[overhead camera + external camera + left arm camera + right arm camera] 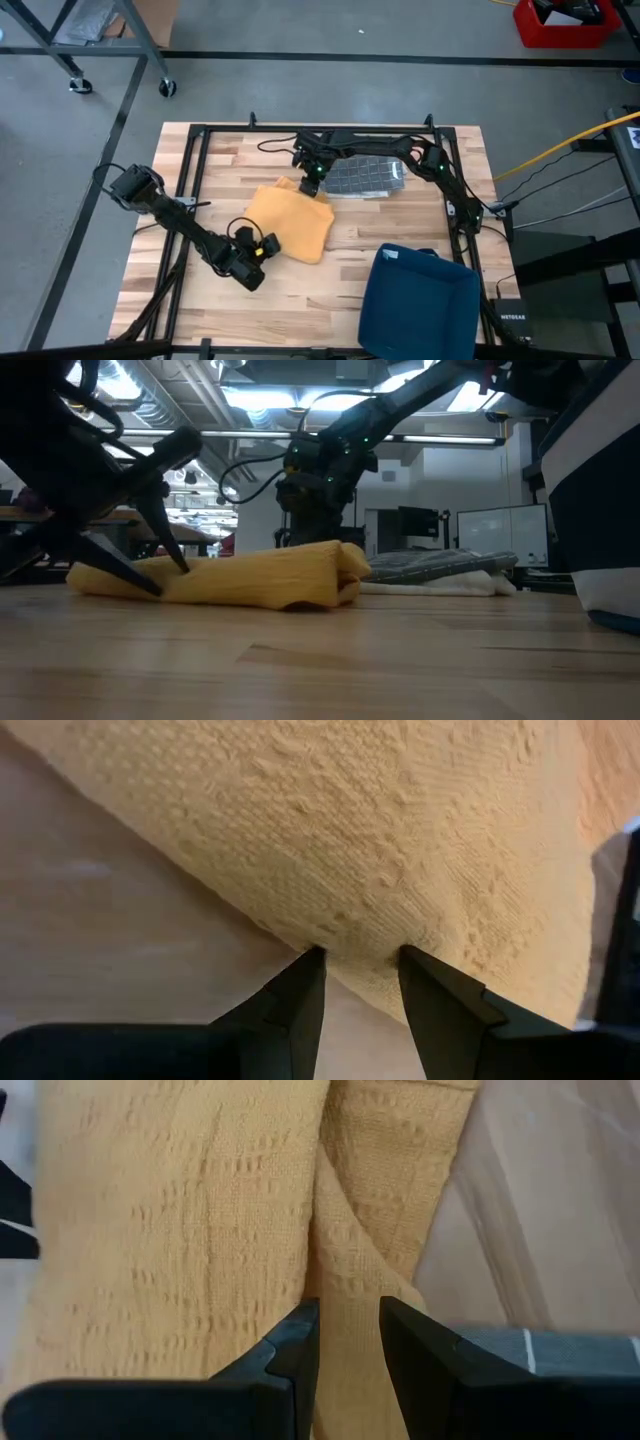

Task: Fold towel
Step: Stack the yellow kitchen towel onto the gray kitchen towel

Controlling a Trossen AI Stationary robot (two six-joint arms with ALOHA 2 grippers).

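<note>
A yellow towel lies folded on the wooden table, bunched into a low roll in the low view. My left gripper is at its near left edge, part open. At the towel's far edge, my right gripper is part open over a raised fold. In the low view, the towel hides the right gripper's fingertips. My left gripper has its two fingertips apart at the towel's near edge, slanting down from the table's near left side. The edge looks like a thick fold of several layers. The towel rests on the table. My right gripper has its two fingers apart over a raised ridge of cloth at the towel's far edge, slanting down from the far side. The ridge runs along the fingers. The towel lies on the table below it, slack.
A grey checked cloth lies just right of my right gripper at the far side. A blue bin stands at the near right corner. Bare wood lies between the towel and the bin.
</note>
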